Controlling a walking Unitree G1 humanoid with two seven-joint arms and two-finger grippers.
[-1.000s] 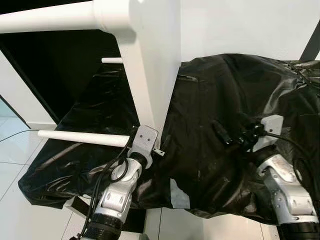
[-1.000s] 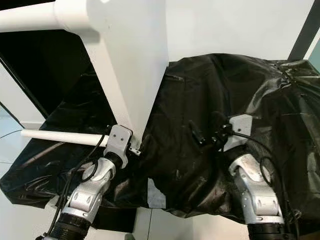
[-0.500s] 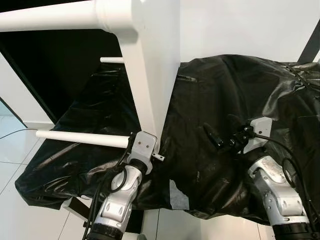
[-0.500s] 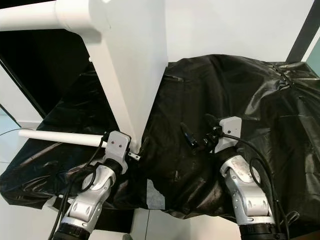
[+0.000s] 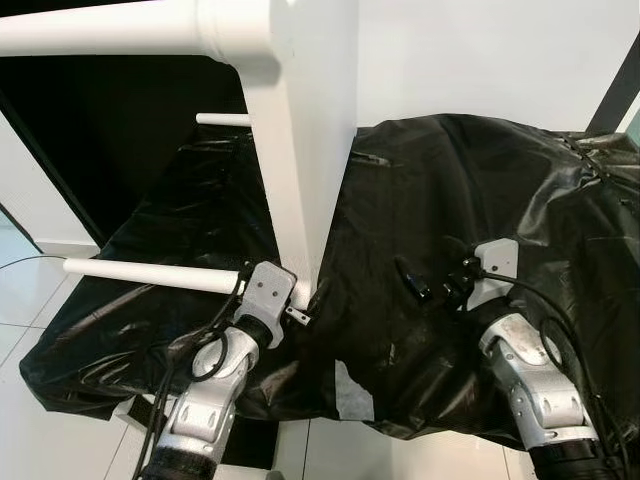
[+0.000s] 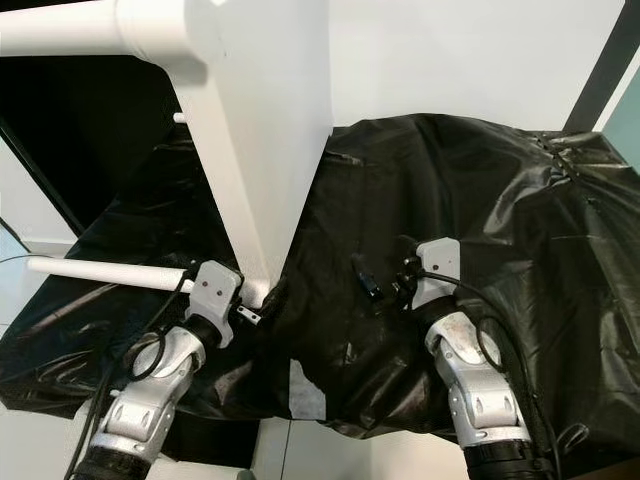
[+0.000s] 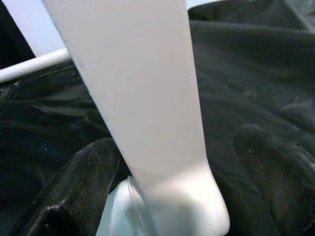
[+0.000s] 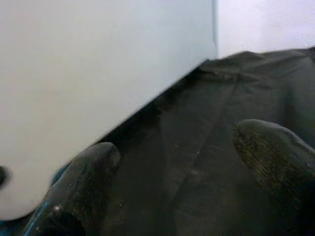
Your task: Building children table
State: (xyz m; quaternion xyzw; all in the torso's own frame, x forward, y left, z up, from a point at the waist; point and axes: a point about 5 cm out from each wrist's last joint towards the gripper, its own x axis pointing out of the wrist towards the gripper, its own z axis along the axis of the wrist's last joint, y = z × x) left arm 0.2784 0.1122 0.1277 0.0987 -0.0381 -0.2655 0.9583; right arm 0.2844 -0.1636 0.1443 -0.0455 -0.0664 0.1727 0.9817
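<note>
At the near edge of the white table top (image 5: 310, 120), which stands on its edge on the surface, the left gripper (image 7: 167, 196) straddles the panel's lower corner, its black fingers (image 7: 78, 182) set apart on either side without visibly pressing the white face, so it is open rather than clamped. Two white legs (image 5: 150, 275) jut sideways from the panel away from the right arm, and a thicker white leg (image 5: 100, 28) crosses above them close to the camera. To the other side of the panel, the right gripper (image 5: 432, 285) hovers just above the plastic, near the panel's broad face, its fingers (image 8: 273, 152) also spread and holding nothing. The main risk, as I judge it, is that the tall panel is balanced on a narrow edge over slippery, crumpled sheeting: a push from either gripper, or a loose hold at the corner alone, could let it slide or tip over, swinging the legs with it. The wrinkles could also catch a fingertip. The surface is wholly wrapped in glossy black plastic sheeting (image 5: 480, 190), with a pale patch (image 5: 353, 385) near its front edge. Beyond the panel are a plain white wall (image 5: 480, 60), a dark opening behind the legs, and pale tiled floor (image 5: 25, 290) below.
</note>
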